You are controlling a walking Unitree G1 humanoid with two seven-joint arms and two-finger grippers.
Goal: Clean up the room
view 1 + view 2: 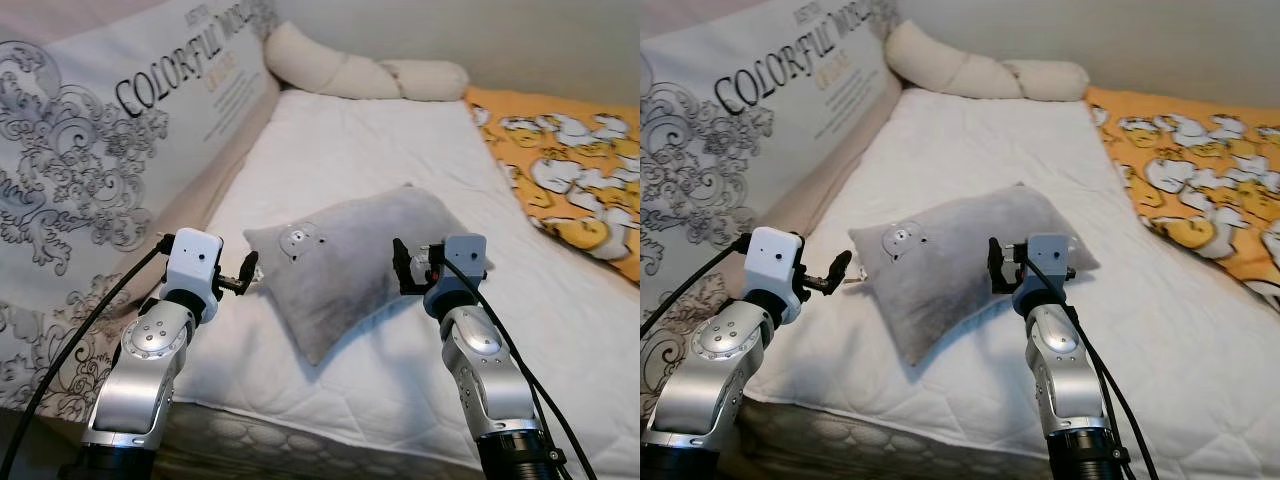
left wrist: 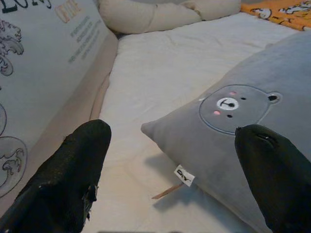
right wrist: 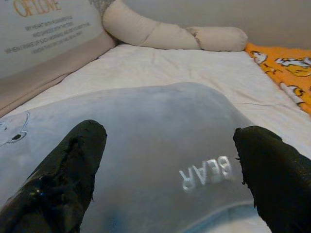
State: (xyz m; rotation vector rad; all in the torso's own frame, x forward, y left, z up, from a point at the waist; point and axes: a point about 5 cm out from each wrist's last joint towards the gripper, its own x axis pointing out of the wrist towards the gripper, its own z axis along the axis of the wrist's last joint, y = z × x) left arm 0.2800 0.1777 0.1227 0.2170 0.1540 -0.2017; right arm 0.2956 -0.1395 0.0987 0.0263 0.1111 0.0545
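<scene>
Open jaws flanking grey pillow (image 1: 350,262)

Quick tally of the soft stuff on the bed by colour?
Grey: 1, pillow
Cream: 1, bolster
Orange patterned: 1, blanket
White printed: 1, cushion
Total: 4

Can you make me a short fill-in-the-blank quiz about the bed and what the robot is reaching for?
1. The grey pillow has a ____ face stitched on it.
2. The blanket at the robot's right is mainly ____.
3. The left end effector and right end effector both have their fingers ____.

Missing words: bear; orange; open
</scene>
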